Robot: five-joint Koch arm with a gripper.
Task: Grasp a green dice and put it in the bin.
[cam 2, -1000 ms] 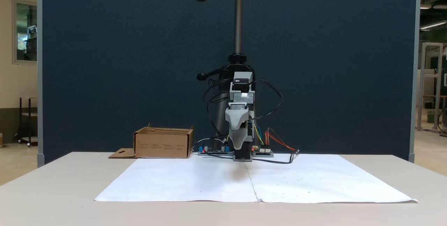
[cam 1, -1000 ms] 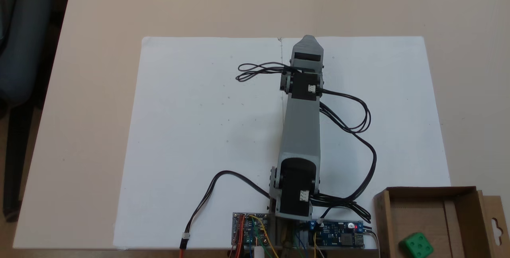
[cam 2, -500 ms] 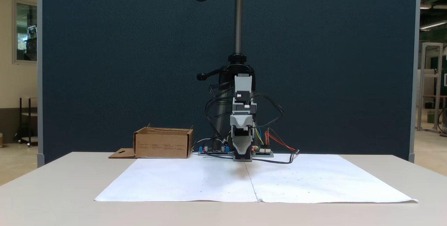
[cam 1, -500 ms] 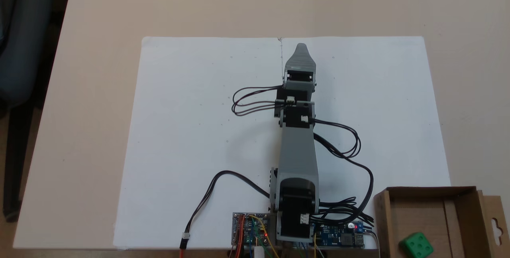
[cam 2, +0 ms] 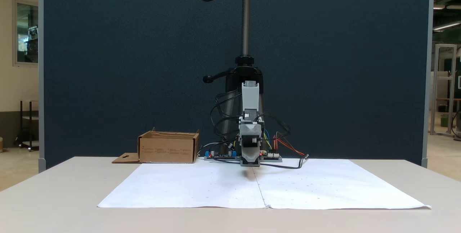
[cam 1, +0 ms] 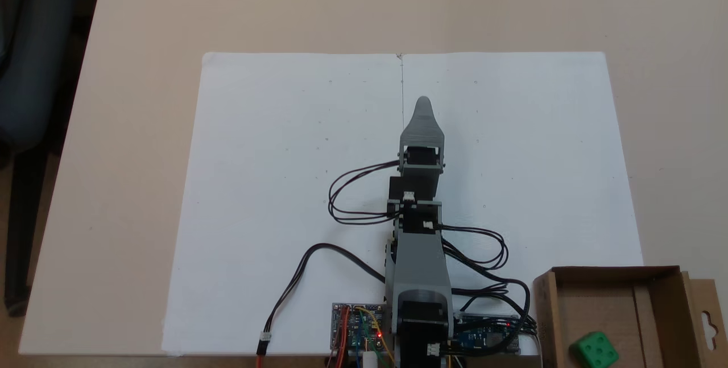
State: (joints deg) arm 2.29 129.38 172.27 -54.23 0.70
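The green dice lies inside the bin, a brown cardboard box at the bottom right of a fixed view from above. In a fixed view from the front the bin stands at the left of the arm's base, and its walls hide the dice. My gripper points away from the base over the far half of the white paper, far from the bin. Seen from the front, the gripper hangs low, just above the paper. Its jaws lie one over the other, so a single grey tip shows.
A large white paper sheet covers the table's middle. Circuit boards and loose black cables sit around the arm's base. The bin's flap with a cut-out slot sticks out at the right. A dark partition stands behind.
The arm has folded back toward its base. The gripper tip slid from the paper's far edge a little way toward the base and kept about the same height. Dice and bin have not moved.
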